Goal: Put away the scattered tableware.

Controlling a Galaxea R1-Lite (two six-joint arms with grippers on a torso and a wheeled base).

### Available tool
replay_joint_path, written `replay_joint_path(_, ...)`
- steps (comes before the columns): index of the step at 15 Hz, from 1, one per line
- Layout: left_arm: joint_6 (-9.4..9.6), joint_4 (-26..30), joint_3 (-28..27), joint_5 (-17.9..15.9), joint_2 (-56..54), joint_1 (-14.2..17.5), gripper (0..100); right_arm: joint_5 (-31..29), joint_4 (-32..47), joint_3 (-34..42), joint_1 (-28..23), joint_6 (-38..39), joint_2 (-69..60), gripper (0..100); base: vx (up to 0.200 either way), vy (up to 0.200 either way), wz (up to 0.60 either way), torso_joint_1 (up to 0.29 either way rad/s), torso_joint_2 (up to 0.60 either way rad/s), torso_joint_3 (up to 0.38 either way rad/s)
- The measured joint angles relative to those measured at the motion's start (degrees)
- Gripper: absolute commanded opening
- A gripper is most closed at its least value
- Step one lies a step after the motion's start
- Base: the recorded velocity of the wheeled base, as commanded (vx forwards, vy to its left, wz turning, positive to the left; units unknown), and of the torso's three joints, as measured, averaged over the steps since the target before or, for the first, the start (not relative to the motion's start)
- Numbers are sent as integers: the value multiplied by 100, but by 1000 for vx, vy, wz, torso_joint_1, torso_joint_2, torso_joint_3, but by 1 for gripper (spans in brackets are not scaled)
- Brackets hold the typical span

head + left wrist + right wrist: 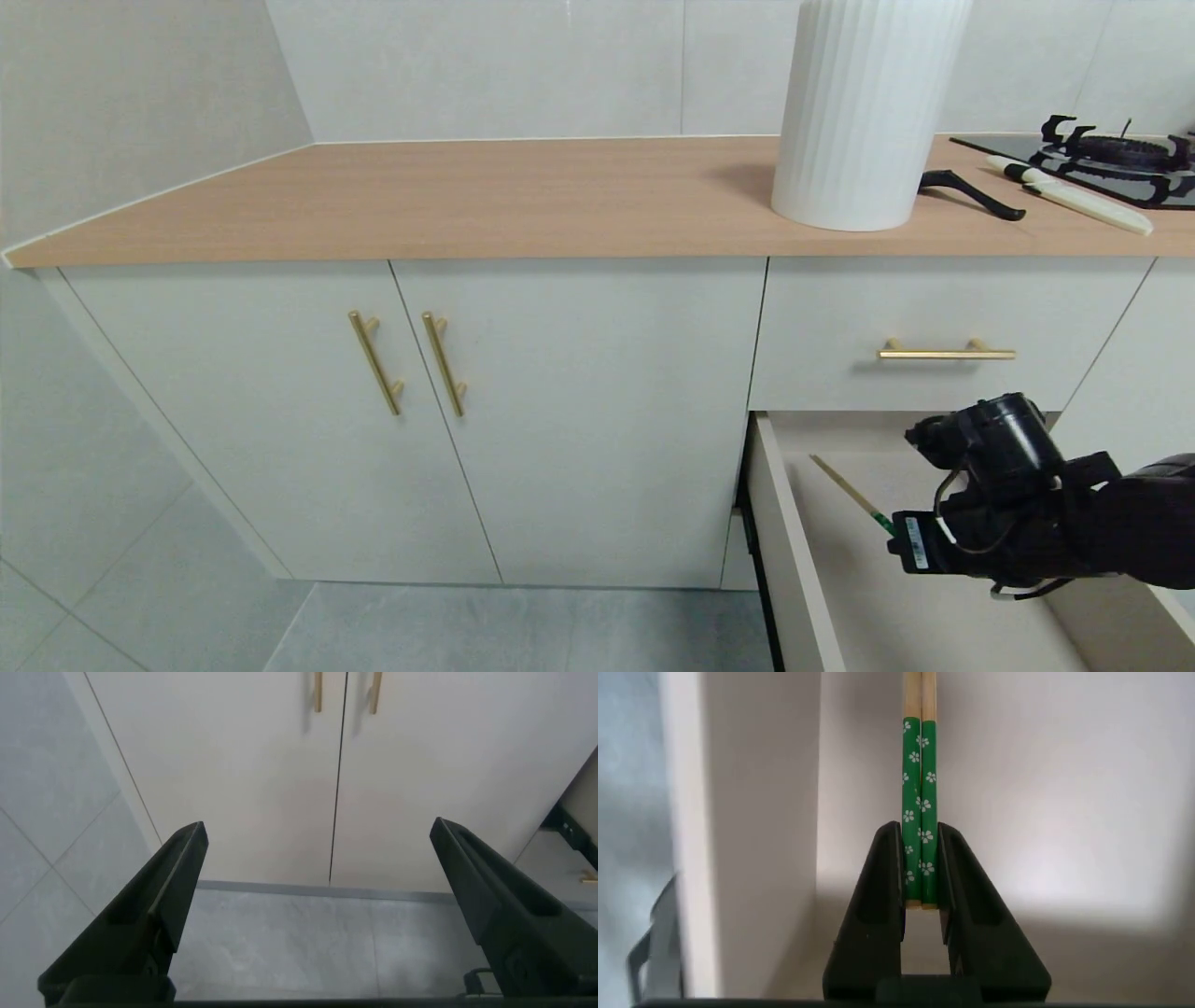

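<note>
Putting-away under way: we see the right gripper point(921, 845) clamped on the green-flowered ends of a pair of chopsticks point(921, 756), held inside the open drawer point(794, 560) beneath the worktop point(467, 196), bare tips angled toward the drawer's back. The left gripper point(318, 831) hangs with jaws spread wide and nothing between them, facing the cupboard doors point(280, 784). We judge the placing step to be in hand; next, the chopsticks want lowering flat onto the drawer floor, then release. On the worktop, a white knife point(1074, 194) and a black-handled utensil point(971, 191) lie beside a ribbed white vessel point(864, 112), not yet collected.
</note>
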Motion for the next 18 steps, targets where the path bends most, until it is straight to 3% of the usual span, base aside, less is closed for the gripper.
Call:
replay_joint_path(2,-2,0,0,0,0,0,100,-40,-602,228,26,2,418,0,0,0,0,0,0,0)
replay_joint_path(14,0,2,0,0,0,0,100,-493,-1577,408,63,5,1877,0,0,0,0,0,0,0)
replay_joint_path(15,-2,2,0,0,0,0,100,-493,-1577,408,66,5,1907,100,0,0,0,0,0,0)
replay_joint_path(18,-2,2,0,-2,0,0,100,-502,-1582,408,69,13,1943,100,0,0,0,0,0,0)
